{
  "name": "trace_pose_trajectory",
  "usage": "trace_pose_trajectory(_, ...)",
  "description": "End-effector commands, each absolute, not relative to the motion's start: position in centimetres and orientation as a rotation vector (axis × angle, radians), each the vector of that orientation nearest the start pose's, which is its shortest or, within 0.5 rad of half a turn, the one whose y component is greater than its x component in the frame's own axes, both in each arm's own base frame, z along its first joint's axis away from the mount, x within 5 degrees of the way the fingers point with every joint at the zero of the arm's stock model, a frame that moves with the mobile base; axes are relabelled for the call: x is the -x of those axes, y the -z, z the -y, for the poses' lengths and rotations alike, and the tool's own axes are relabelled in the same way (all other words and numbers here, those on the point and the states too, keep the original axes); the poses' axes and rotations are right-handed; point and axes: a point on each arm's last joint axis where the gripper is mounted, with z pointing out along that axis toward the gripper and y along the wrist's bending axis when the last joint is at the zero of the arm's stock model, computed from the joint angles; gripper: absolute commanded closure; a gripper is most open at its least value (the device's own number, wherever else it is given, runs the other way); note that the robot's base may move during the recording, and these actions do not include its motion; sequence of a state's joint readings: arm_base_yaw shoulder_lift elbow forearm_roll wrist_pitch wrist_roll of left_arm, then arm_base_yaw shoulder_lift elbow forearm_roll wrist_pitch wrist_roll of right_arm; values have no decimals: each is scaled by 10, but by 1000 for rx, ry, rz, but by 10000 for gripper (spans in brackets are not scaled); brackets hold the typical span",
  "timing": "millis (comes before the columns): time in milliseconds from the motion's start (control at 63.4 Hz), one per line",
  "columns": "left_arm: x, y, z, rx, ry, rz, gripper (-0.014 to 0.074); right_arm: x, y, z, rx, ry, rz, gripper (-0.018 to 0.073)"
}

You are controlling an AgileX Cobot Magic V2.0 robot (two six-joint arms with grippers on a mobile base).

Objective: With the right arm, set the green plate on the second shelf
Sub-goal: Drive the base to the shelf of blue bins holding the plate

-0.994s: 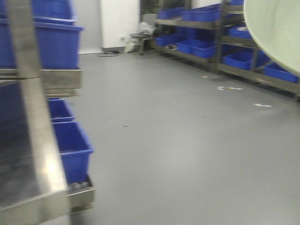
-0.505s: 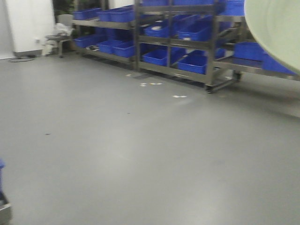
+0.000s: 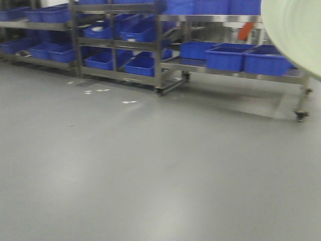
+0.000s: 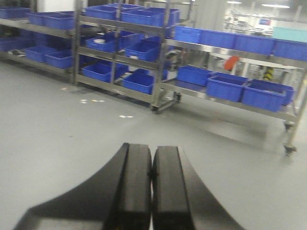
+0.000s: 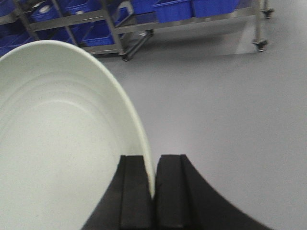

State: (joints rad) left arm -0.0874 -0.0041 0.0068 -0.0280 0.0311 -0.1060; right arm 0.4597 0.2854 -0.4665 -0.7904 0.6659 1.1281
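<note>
The pale green plate fills the left of the right wrist view, held on edge. My right gripper is shut on its rim, one black finger on each side. The plate's edge also shows at the top right of the front view. My left gripper is shut and empty, held above the grey floor. Metal shelf racks with blue bins stand across the room ahead.
Steel racks on castors hold blue bins on several levels along the far side. An orange object sits behind one rack. White scraps lie on the grey floor between me and the racks.
The front view has swung to the right: the near shelf with blue bins left the frame and the far racks slid leftward. The plate stays at the top right.
</note>
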Motion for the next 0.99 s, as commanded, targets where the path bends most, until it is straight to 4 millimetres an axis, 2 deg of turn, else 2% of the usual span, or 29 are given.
trace_pose_trajectory(0,-56,-203,5,39,194,-1457,466,-67,-325,10,-261,-261,-1669,510)
trace_pose_trajectory(978,-56,-203,5,39,194,-1457,466,-67,-325,10,-261,-261,-1669,511)
